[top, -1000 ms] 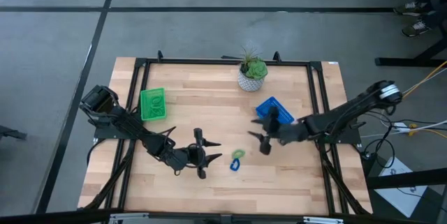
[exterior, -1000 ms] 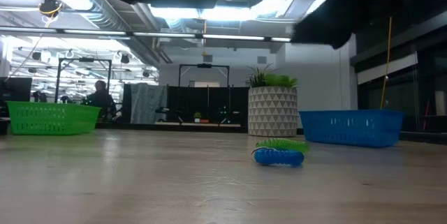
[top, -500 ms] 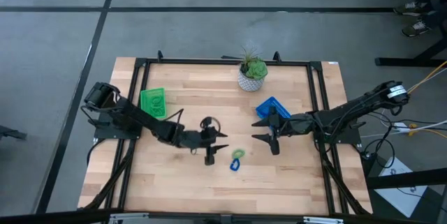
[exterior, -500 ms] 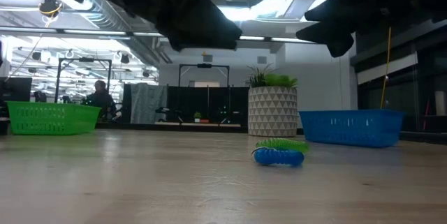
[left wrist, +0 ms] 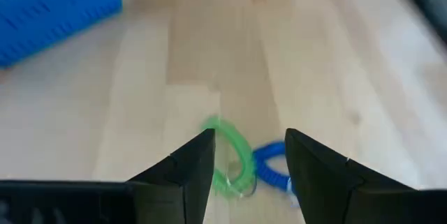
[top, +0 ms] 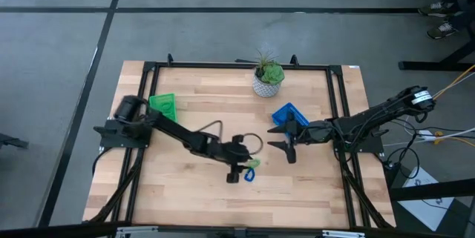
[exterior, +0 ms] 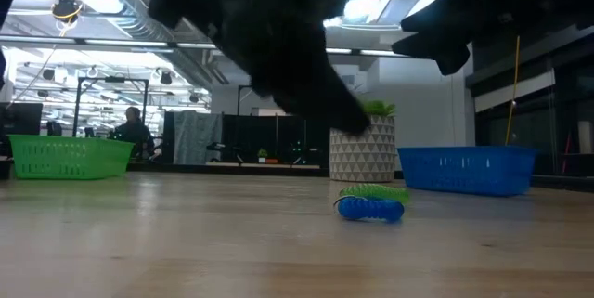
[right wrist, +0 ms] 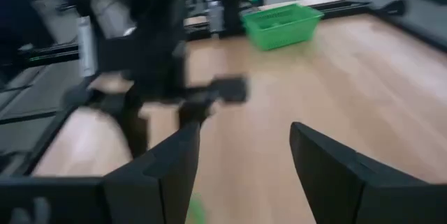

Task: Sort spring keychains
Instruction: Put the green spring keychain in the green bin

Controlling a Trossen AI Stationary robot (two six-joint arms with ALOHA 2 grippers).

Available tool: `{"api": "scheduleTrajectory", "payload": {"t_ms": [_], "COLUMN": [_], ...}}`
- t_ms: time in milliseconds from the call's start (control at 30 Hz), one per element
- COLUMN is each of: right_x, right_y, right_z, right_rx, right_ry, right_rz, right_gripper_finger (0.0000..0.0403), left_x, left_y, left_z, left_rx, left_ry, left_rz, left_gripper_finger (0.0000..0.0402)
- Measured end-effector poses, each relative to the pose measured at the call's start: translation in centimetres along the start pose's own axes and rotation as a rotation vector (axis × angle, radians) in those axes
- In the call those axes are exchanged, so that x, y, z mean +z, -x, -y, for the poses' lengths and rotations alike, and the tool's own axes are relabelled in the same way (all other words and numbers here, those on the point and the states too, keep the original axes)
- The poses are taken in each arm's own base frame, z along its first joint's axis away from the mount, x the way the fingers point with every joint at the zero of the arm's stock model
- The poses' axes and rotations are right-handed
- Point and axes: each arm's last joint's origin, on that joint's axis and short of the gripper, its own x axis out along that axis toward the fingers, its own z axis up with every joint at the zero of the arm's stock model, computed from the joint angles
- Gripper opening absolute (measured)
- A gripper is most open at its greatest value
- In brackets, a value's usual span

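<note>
The left gripper [top: 239, 165] hangs with its fingers partly open and nothing between them, right over the two spring keychains left on the bare wood. In its wrist view the green keychain [left wrist: 229, 157] lies in the gap between the fingers, with the blue keychain [left wrist: 272, 169] touching it on one side. To do the pick well, the fingers should likely come straight down astride the green loop alone, biased away from the blue one so the pair is not pinched together or nudged apart. The right gripper [top: 286, 141], also partly open and empty, waits just beyond the keychains, beside the blue tray [top: 285, 114]; the green tray [top: 164, 107] sits well back along the left arm. The low view shows what the overhead one cannot: the green coil rests just behind the blue coil [exterior: 369, 208], both flat on the table [exterior: 186, 242].
</note>
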Motion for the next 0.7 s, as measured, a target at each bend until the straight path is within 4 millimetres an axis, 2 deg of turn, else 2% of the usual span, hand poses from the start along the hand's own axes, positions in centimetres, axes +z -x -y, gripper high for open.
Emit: {"api": "scheduleTrajectory", "payload": {"t_ms": [133, 267, 700], "right_x": [0.1, 0.1, 0.2], "right_y": [0.0, 0.0, 0.0], "right_z": [0.3, 0.4, 0.4], "right_rx": [-0.116, -0.148, -0.138], "right_ry": [-0.001, -0.016, -0.054], "right_rz": [0.027, 0.036, 0.044], "right_gripper_finger": [0.022, 0.022, 0.022], "left_x": [-0.6, -0.7, -1.6], "left_y": [-2.2, -3.4, -4.1], "left_z": [0.3, 0.6, 0.1], "left_rx": [0.011, 0.008, 0.074], "left_ry": [-0.036, -0.038, 0.064], "left_rz": [-0.119, -0.119, -0.148], "left_gripper_finger": [0.0168, 0.0168, 0.0168]}}
